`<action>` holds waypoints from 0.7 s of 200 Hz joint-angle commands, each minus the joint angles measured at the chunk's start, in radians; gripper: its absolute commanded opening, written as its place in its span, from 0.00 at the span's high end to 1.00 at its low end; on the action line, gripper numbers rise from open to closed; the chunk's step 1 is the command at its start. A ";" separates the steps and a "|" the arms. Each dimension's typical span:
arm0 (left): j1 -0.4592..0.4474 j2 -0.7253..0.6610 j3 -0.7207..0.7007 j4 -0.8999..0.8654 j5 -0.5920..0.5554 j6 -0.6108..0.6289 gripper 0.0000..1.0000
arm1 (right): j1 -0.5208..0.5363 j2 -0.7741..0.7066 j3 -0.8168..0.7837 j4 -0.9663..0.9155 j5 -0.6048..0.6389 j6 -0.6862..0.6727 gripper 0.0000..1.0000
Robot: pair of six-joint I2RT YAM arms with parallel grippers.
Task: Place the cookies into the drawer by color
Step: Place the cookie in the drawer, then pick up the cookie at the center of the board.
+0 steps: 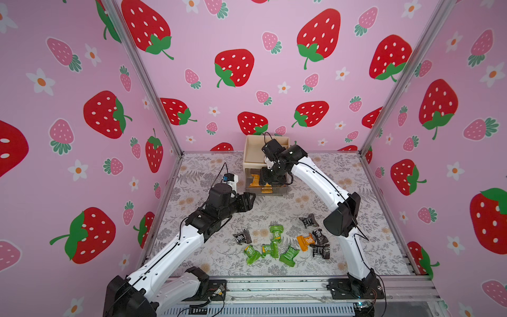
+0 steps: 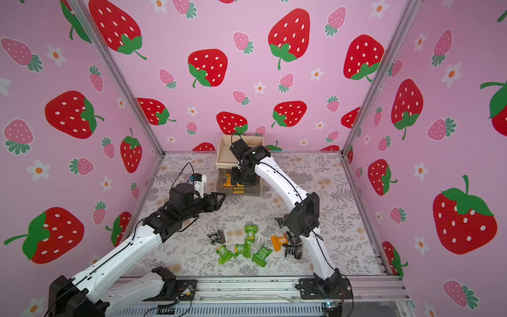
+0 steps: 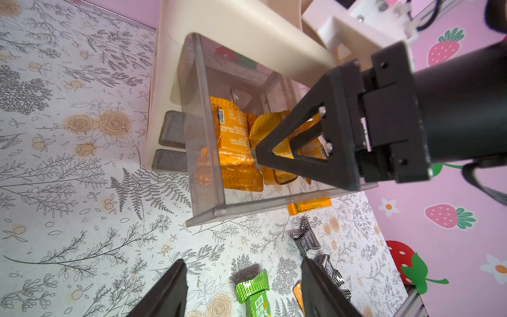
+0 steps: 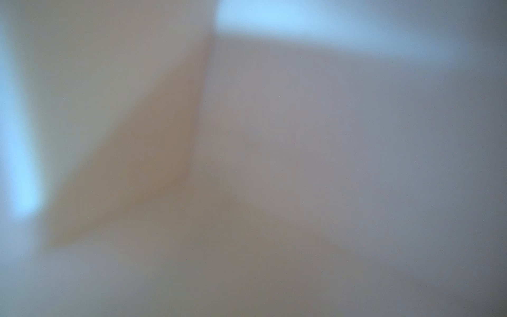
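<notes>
jaws of the right gripper (image 3: 263,155), black triangular fingers, reach down into the pulled-out uppermost drawer (image 3: 203,137), a smoky translucent plastic tray in the small beige plastic organiser (image 1: 253,159). they show only side-on, so whether they are parted or gripping cannot be told. shiny orange wrapped cookies (image 3: 236,142) lie inside the drawer, just beneath and beside them. the left gripper (image 3: 242,270) hovers near the drawer's left front corner, apart from it, jaws well apart and empty. one more orange packet (image 1: 306,241) lies well away from the drawer, toward the front edge, touching a black wrapped packet (image 1: 318,236) and close beside the right arm (image 1: 310,175), probably the nearer arm. its long axis seems to run roughly left to right. green wrapped packets (image 1: 270,248) cluster just to its left. all rest on a flat grey floral-print mat (image 1: 208,175). the walls (image 1: 274,68) are pink with red strawberries.
</notes>
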 commanded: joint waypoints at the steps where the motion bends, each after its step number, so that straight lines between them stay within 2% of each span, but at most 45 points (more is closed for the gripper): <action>1: 0.004 -0.017 0.048 -0.006 0.015 0.007 0.31 | 0.006 -0.101 -0.019 0.023 0.034 -0.021 0.38; 61: 0.001 -0.070 0.045 -0.031 0.015 -0.005 0.31 | 0.012 -0.282 -0.208 0.094 0.082 -0.036 0.37; 107: -0.073 -0.151 0.004 -0.031 0.093 -0.015 0.32 | 0.032 -0.627 -0.629 0.252 0.131 -0.011 0.39; 140: -0.144 -0.196 -0.045 -0.011 0.120 -0.051 0.32 | 0.034 -0.897 -1.001 0.311 0.198 0.070 0.39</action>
